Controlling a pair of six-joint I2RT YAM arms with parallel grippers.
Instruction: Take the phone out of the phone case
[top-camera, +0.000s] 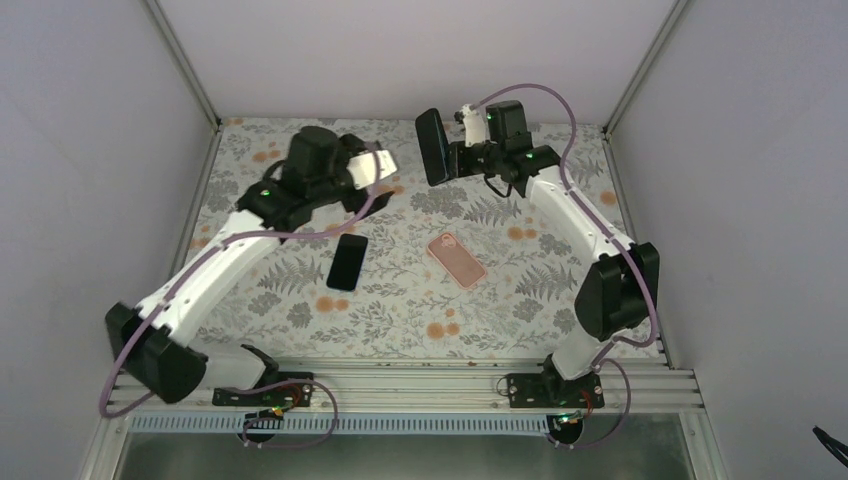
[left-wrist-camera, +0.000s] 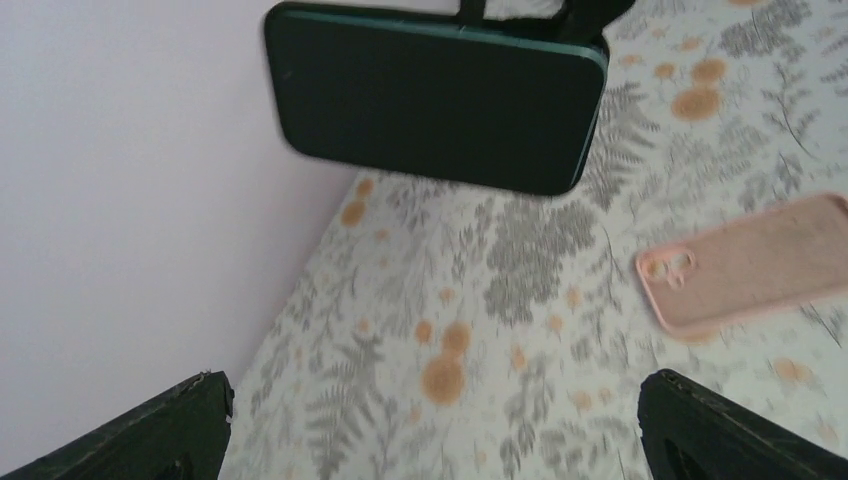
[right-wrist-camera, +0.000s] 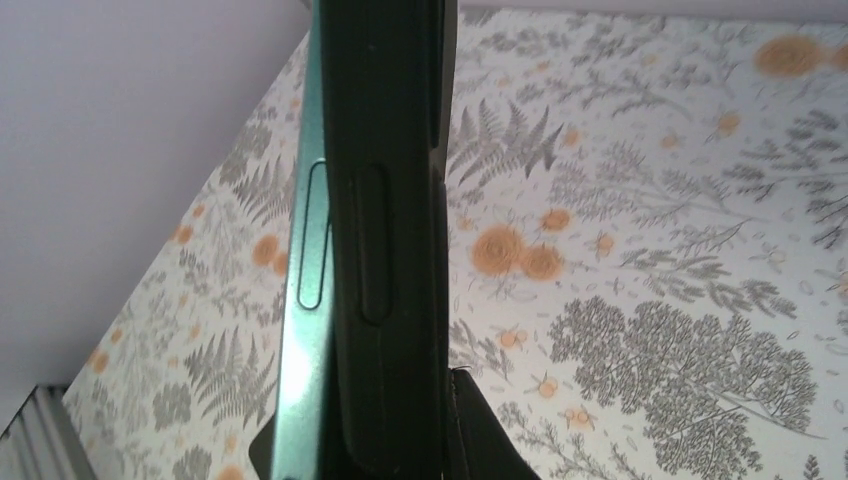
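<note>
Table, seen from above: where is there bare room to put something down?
Widest bare cloth: the near strip between the black phone, the pink case and the front rail. Also open between the pink case and the right arm. Crowded far back, under the left arm and the raised phone.

A floral cloth covers the table. Near the middle of the top view a pink case lies flat, camera cutout toward upper left. To its left, apart, lies a black slab. Pale walls stand around.
</note>
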